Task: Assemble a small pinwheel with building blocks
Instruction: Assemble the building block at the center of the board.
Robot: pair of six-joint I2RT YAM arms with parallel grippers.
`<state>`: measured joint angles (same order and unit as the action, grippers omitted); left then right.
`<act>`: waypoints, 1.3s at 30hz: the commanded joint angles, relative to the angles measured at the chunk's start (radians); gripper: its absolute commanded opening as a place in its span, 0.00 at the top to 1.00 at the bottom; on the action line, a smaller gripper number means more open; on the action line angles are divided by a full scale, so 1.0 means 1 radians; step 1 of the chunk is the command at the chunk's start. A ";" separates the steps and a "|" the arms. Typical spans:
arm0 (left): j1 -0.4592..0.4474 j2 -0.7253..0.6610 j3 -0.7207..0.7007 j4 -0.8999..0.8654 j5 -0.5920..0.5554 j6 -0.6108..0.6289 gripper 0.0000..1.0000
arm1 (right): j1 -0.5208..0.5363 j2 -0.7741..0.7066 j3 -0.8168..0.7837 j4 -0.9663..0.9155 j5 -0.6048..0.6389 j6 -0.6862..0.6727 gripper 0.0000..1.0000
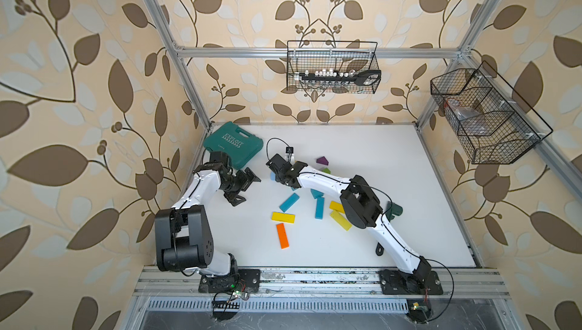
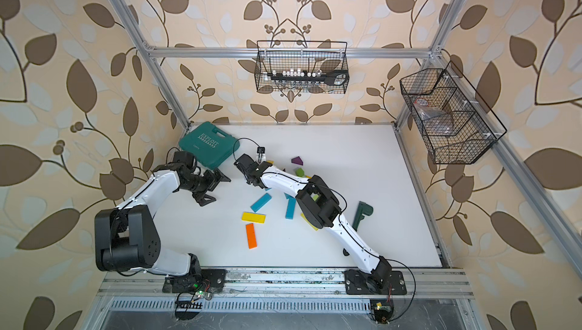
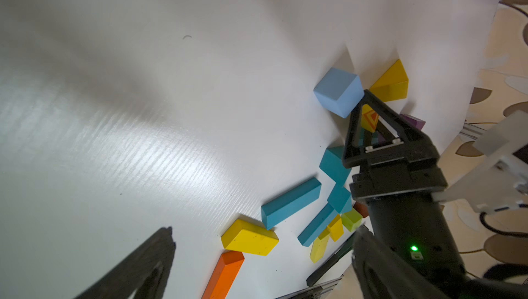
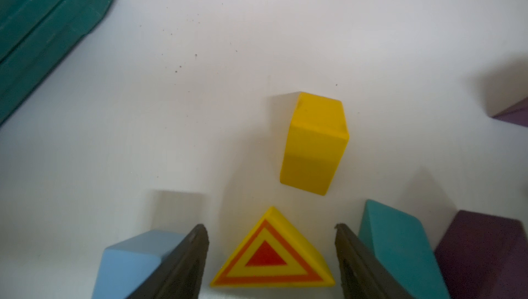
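- Risk: the striped yellow wedge (image 4: 271, 257) has slanted sides, so if you close on them it may squirt out. Any sideways drift knocks the pale blue cube (image 4: 131, 263) or the teal block (image 4: 400, 246), each just beside a finger.
- The wedge lies between the parted, unclamped fingers (image 4: 188, 254) of the right gripper (image 4: 270, 227), toward the desk's (image 1: 346, 246) far left corner.
- Left gripper (image 1: 244, 186): wide apart, empty.

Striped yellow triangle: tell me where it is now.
In the right wrist view, the striped yellow triangle lies on the table between the right gripper's open jaws, flanked by a pale blue cube and a teal block.
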<state>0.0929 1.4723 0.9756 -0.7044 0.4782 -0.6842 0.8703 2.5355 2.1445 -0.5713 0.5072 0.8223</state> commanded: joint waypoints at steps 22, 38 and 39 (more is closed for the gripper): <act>0.005 0.017 -0.011 0.017 0.042 0.023 0.01 | -0.082 -0.160 -0.212 0.202 -0.374 0.024 0.28; 0.005 0.035 -0.011 0.019 0.048 0.024 0.01 | -0.093 -0.141 -0.195 0.221 -0.428 0.006 0.29; 0.005 0.036 -0.011 0.019 0.048 0.024 0.01 | -0.093 -0.138 -0.194 0.228 -0.434 0.006 0.29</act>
<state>0.0929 1.5036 0.9718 -0.6857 0.5018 -0.6819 0.7807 2.3875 1.9362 -0.3611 0.0994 0.8406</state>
